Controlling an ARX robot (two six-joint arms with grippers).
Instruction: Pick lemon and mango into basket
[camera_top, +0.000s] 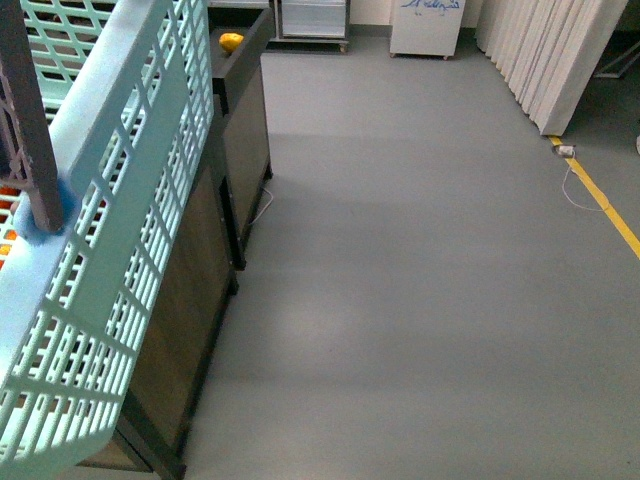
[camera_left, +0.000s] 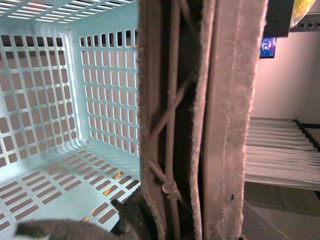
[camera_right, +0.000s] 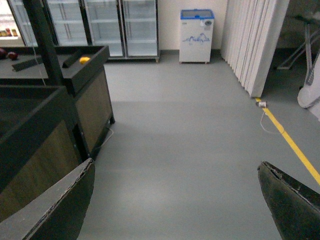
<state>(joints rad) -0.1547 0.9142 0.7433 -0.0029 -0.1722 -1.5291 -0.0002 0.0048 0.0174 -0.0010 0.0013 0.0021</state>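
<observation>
Between the right gripper's (camera_right: 175, 210) wide jaws only floor (camera_right: 190, 125) shows; the left gripper's (camera_left: 150, 227) grip beside the basket's (camera_top: 130, 200) handle (camera_left: 225, 125) cannot be told; the likely lemon (camera_right: 85, 59), at the far bin's (camera_right: 92, 80) aisle-side corner, looks firm, slippery, so grasp across its middle.

One pale turquoise lattice basket (camera_top: 120, 200) fills the left of the front view, with one brown handle (camera_left: 225, 125). Two dark worktops (camera_right: 92, 95) stand in a row. On the farther one lies one small yellow fruit (camera_right: 84, 59), too distant to tell its kind, and two dark red fruits (camera_right: 12, 55) sit at that view's edge. Orange patches show through the basket's lattice; their number cannot be told. Against the far wall stand one white chest freezer (camera_right: 196, 35) and at least three glass fridge doors (camera_right: 140, 27). One yellow line (camera_top: 600, 200) runs along the floor. The right gripper (camera_right: 175, 165) shows two dark fingers (camera_right: 65, 205).
</observation>
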